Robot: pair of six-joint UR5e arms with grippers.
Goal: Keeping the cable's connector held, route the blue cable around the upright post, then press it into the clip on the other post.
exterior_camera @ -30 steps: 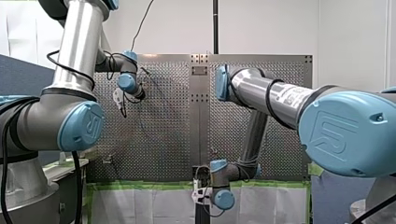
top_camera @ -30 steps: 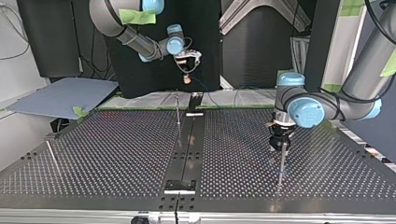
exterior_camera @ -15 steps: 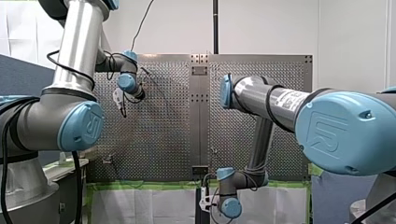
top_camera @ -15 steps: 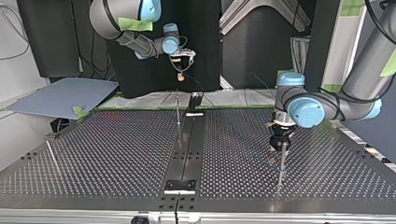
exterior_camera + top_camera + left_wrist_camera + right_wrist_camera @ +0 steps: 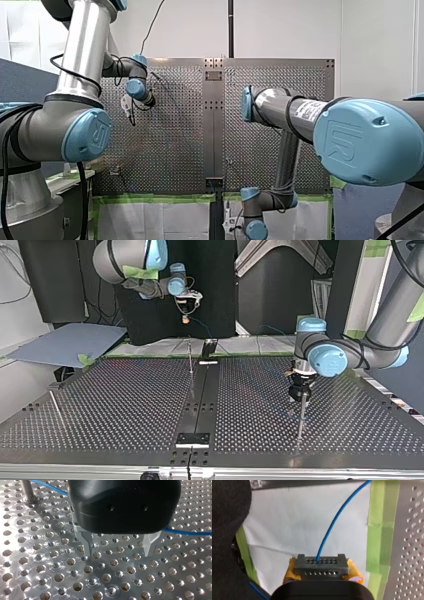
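We find the front view brightly and evenly lit, the plain white wall (image 5: 285, 30) at upper right free of shadows. In the top view the perforated metal counter (image 5: 125, 400) looks dark before a black backdrop (image 5: 220, 305), with a pale sheen along the lower edge. In the left wrist view glare rings its holes, and the black left gripper (image 5: 118, 553) throws soft shadow beneath its jaws.

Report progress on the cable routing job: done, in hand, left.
Done: the connector sits in my right gripper, between its yellow pads, blue cable trailing from it. In hand: the cable passes beside the upright post near my open left gripper; a wrap cannot be confirmed. Left: pressing it into the clip.
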